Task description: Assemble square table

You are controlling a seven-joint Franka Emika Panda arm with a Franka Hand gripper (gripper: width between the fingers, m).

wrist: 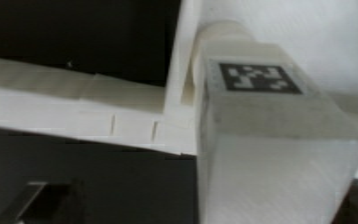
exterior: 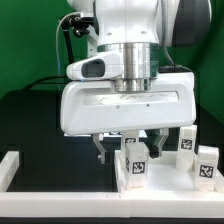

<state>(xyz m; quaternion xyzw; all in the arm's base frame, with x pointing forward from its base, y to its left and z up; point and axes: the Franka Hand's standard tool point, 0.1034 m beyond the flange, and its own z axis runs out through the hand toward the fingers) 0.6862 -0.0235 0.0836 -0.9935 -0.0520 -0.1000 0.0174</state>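
The white square tabletop (exterior: 160,188) lies at the front of the exterior view, to its right. A white leg with a black-white tag (exterior: 135,160) stands upright on it. My gripper (exterior: 130,150) hangs over this leg with a dark finger (exterior: 100,150) on either side, jaws wide apart. In the wrist view the leg (wrist: 274,130) stands right of centre and sits nearer one side of my gripper (wrist: 197,202). One dark finger (wrist: 34,198) is well clear of it. The tabletop's rim (wrist: 69,100) runs behind the leg. Two more tagged legs (exterior: 186,141) (exterior: 207,163) stand on the exterior view's right.
A long white L-shaped rail (exterior: 10,172) lies at the exterior view's front left on the black table. A green backdrop stands behind the arm. The gripper's broad white body hides the middle of the scene.
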